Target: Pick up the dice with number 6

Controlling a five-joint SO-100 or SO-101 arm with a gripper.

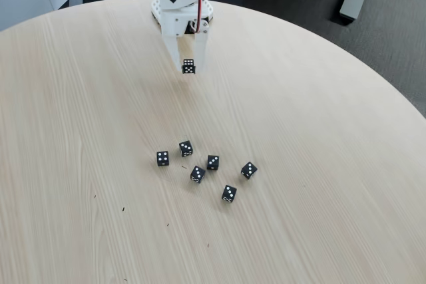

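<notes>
A small black die with six white pips (189, 66) hangs above the round table, held between the white fingers of my gripper (188, 66), which is shut on it. The arm comes down from the far edge of the table at the top of the fixed view. The die is lifted clear of the wood, well behind the group of other dice.
Several identical black dice lie in a loose cluster near the table's middle, among them one (162, 158) at the left and one (249, 170) at the right. The light wooden round table (319, 164) curves away at the right; dark floor and chair parts lie beyond.
</notes>
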